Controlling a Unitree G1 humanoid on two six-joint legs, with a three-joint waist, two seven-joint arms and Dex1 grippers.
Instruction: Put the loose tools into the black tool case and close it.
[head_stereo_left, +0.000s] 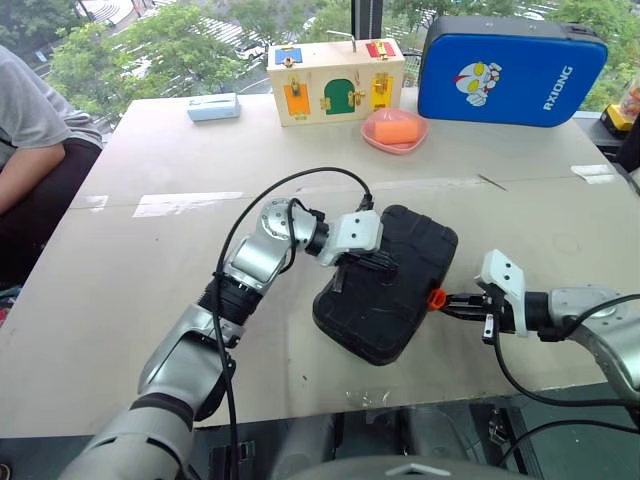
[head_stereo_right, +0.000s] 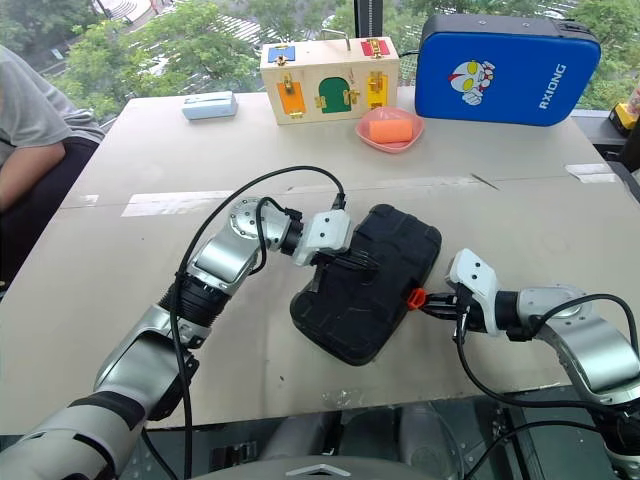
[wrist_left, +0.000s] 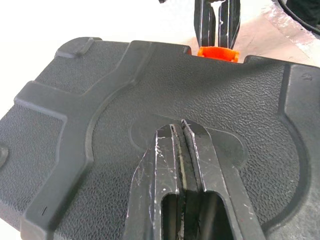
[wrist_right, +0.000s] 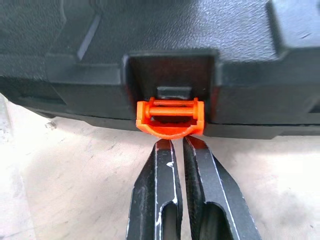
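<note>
The black tool case (head_stereo_left: 395, 300) lies with its lid down on the table, near the front edge. My left gripper (wrist_left: 180, 126) is shut, and its tips rest on the middle of the textured lid. The small orange latch (wrist_right: 170, 116) sticks out from the case's side that faces my right arm. My right gripper (wrist_right: 178, 143) is shut with nothing between its fingers; its tips sit just under the latch, touching it or nearly so. From the head views that gripper (head_stereo_left: 449, 304) comes in level from the right. The loose tools are out of view.
At the far edge stand a blue case with a cartoon figure (head_stereo_left: 510, 70), a wooden lock box (head_stereo_left: 335, 80), a pink dish holding an orange object (head_stereo_left: 394, 130) and a pale blue box (head_stereo_left: 213, 107). A person's arm (head_stereo_left: 30, 165) rests at the table's left side.
</note>
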